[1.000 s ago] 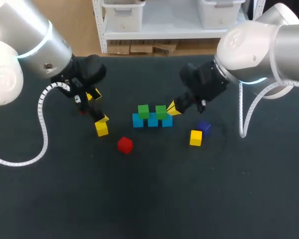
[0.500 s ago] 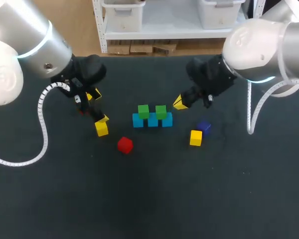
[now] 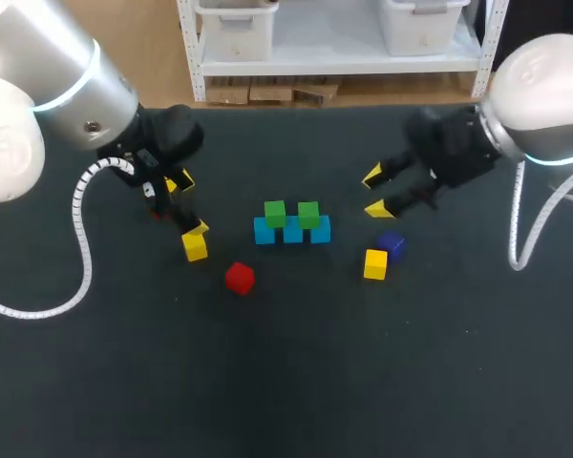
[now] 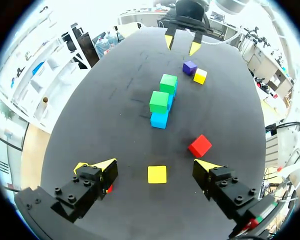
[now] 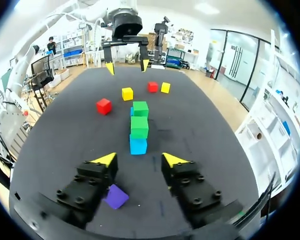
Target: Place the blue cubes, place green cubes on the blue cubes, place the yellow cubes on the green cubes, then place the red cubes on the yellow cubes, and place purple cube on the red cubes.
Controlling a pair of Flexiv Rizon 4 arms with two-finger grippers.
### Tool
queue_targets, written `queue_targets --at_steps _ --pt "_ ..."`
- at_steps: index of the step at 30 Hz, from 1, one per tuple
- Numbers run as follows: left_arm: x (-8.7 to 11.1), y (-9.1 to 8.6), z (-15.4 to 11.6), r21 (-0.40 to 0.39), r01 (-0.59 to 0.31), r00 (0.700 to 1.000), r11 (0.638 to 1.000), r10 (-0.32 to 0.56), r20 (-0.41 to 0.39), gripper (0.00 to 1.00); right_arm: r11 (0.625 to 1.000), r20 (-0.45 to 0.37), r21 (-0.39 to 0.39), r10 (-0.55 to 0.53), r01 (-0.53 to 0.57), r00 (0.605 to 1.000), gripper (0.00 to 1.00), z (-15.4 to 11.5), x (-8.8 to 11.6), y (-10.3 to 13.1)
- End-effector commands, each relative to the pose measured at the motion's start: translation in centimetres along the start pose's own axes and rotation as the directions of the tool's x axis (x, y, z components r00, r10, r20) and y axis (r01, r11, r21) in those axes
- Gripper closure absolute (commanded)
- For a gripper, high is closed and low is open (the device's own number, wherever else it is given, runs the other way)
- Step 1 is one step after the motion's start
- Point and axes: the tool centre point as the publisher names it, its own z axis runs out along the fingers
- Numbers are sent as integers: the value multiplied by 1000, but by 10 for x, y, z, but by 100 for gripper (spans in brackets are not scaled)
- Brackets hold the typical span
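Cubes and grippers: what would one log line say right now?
stack: two green cubes on blue cubes | left gripper: open astride yellow cube | right gripper: open, empty, near purple cube | red cube: loose

A table point(image 3: 296, 382) with a flat, matte top of very dark grey, close to black, fills nearly the whole head view. Its far edge runs straight across from side to side; its other edges fall outside that view. In the left wrist view the table point(image 4: 110, 115) shows a few faint, darker scuffs and short streaks on the dark surface. In the right wrist view the table point(image 5: 195, 120) looks evenly dark, its long sides running away to a straight far edge.
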Motion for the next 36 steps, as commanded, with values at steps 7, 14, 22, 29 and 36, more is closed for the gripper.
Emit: queue_targets --at_steps 7,14,22,29,36 --pt "2 0 0 1 -2 1000 1000 2 5 0 1000 -1 -20 -4 4 1000 0 -25 12 8" --pt "2 0 0 1 -2 1000 1000 2 5 0 999 -34 -37 -16 15 999 0 -24 13 8" --pt "14 -6 14 6 -10 1000 1000 10 -16 0 999 -34 -37 -16 15 999 0 -24 13 8" --pt "27 -14 27 24 4 999 1000 -3 -33 0 999 -34 -37 -16 15 999 0 -24 13 8" --pt "32 -13 38 47 -2 999 999 4 -45 0 999 -34 -37 -16 15 999 0 -24 13 8"
